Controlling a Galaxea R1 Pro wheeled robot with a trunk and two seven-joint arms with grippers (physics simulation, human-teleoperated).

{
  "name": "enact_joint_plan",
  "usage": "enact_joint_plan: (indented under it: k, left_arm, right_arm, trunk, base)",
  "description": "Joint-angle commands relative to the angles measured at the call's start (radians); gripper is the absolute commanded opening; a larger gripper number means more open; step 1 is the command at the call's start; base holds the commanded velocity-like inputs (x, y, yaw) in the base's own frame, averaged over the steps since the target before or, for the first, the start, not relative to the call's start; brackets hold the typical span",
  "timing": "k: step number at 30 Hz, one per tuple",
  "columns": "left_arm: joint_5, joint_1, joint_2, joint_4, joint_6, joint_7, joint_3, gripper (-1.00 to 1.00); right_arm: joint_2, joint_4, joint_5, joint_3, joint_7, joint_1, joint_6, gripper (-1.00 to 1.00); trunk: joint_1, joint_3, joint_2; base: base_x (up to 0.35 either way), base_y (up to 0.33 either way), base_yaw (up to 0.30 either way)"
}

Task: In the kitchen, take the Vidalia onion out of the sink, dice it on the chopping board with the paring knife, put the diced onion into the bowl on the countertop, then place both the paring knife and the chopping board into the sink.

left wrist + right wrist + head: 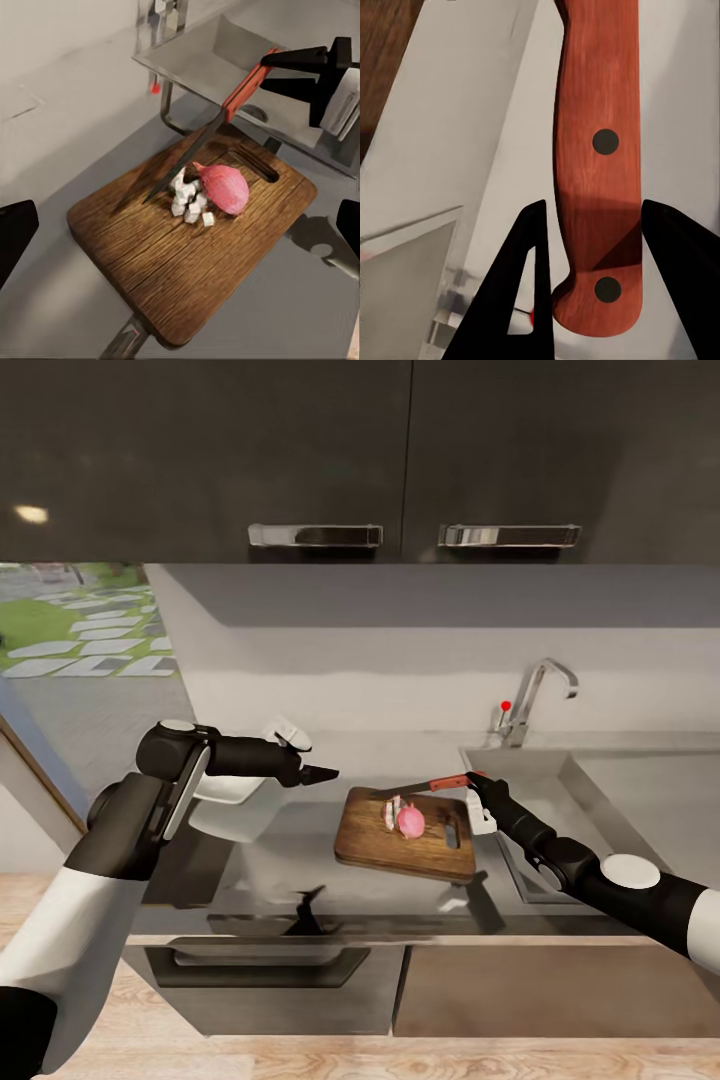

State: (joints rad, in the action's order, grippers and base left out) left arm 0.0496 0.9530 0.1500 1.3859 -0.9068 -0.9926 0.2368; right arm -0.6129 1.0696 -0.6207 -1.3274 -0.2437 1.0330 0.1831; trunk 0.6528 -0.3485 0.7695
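Note:
The dark-brown chopping board (pixel 405 838) lies on the grey countertop (pixel 285 865) left of the sink (pixel 560 800). On the board, a reddish piece of the Vidalia onion (pixel 223 187) rests beside a cluster of white diced onion (pixel 190 199). My right gripper (pixel 478 784) is shut on the reddish-brown handle of the paring knife (pixel 600 165). The blade (pixel 187 161) slants down, its tip at the cubes. My left gripper (pixel 322 773) hovers open, left of the board's far corner. The white bowl (pixel 228 805) sits behind my left forearm, partly hidden.
A bent chrome tap (pixel 535 695) with a red knob (pixel 506 706) stands behind the sink. Dark wall cabinets (pixel 400 460) hang overhead, and a window is at the left. Cabinet fronts with a handle (pixel 265 960) sit below the counter edge.

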Motion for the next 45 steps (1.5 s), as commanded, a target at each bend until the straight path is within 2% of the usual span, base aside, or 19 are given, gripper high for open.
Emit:
enact_joint_plan:
  k: [1,7,24,31,45]
  left_arm:
    - [0.004,0.001,0.000,0.001,-0.008,-0.006,0.001,1.00]
    - [0.005,0.001,0.000,0.001,-0.009,-0.006,0.001,1.00]
    - [0.004,0.001,0.000,0.026,-0.009,-0.006,0.000,1.00]
    - [0.004,0.001,-0.001,0.037,-0.009,-0.006,0.001,1.00]
    - [0.004,0.001,-0.001,0.029,-0.007,-0.006,0.001,1.00]
  right_arm:
    - [-0.001,0.001,-0.010,-0.006,-0.005,0.002,0.010,-1.00]
    - [-0.001,0.001,-0.010,-0.006,-0.005,0.002,0.010,-1.00]
    - [-0.002,0.002,-0.010,-0.006,-0.005,0.002,0.010,-1.00]
    - [-0.002,0.001,-0.010,-0.006,-0.005,0.002,0.010,-1.00]
    - [-0.002,0.002,-0.010,-0.006,-0.005,0.002,0.010,-1.00]
  trunk:
    - [0.004,-0.005,0.009]
    - [0.027,-0.023,0.051]
    - [0.027,-0.023,0.051]
    - [0.000,-0.002,0.002]
    - [0.000,-0.002,0.002]
  base:
    - [0.000,0.000,0.000]
    - [0.000,0.000,0.000]
    - [0.000,0.000,0.000]
    - [0.000,0.000,0.000]
    - [0.000,0.000,0.000]
